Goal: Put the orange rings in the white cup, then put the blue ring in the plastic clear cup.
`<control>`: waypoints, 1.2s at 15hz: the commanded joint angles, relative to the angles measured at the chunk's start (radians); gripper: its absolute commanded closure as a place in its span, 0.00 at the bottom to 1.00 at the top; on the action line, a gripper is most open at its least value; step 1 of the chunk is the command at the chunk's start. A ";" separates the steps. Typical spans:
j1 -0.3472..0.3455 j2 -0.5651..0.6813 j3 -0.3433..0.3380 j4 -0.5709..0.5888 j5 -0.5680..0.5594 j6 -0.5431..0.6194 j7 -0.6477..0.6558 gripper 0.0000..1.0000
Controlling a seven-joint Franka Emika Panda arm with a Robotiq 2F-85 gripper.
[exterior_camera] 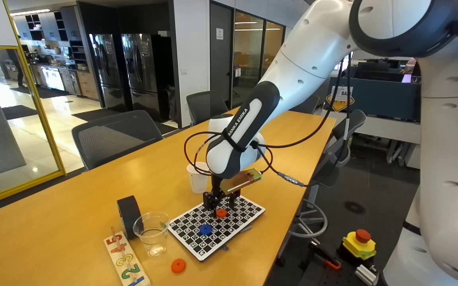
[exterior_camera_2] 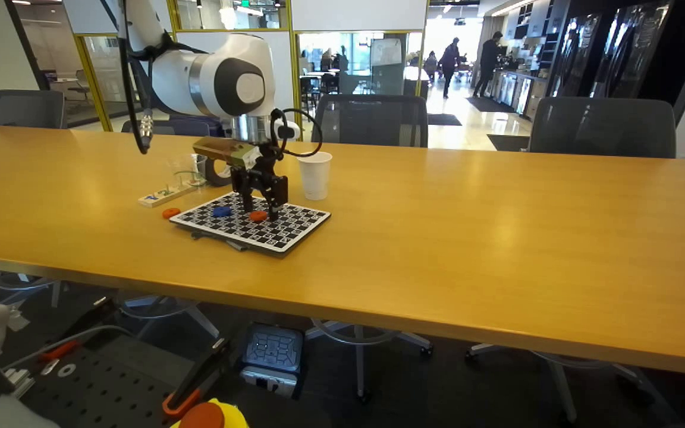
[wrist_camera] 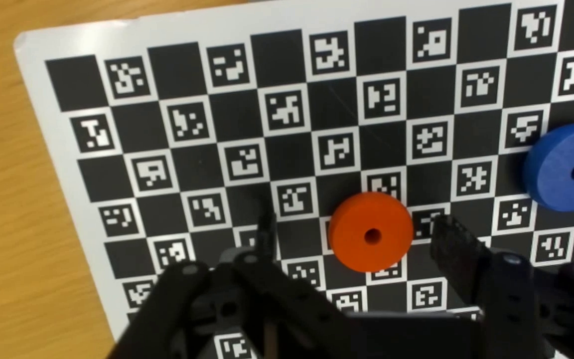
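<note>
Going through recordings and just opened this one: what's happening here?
A robot arm has its open gripper straddling an orange ring on the checkered board, gaps on both sides, so it isn't gripped yet. The blue ring lies on the same board; another orange ring lies on the table. The white cup and the clear cup stand upright; no ring shows in the clear one, the other's bottom is hidden.

In the wrist view the orange ring and the blue ring look like smooth, matt plastic; the printed board gleams near its ten o'clock corner. From the board in an exterior view, the clear cup at nine o'clock is glossy plastic, the white cup at eleven matt, the numbered strip at eight pale wood, and the counter smooth, wood-grained, softly shiny.
</note>
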 commanded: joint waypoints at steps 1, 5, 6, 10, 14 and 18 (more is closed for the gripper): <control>-0.010 0.001 0.010 0.001 0.030 0.026 -0.029 0.49; -0.013 0.003 0.010 0.007 0.034 0.023 -0.035 0.79; -0.014 0.001 0.011 0.009 0.038 0.022 -0.036 0.83; -0.018 -0.019 -0.004 0.028 0.022 0.027 -0.039 0.83; -0.041 -0.046 -0.019 0.091 0.016 0.001 -0.068 0.83; -0.059 -0.064 -0.028 0.152 0.013 -0.002 -0.092 0.83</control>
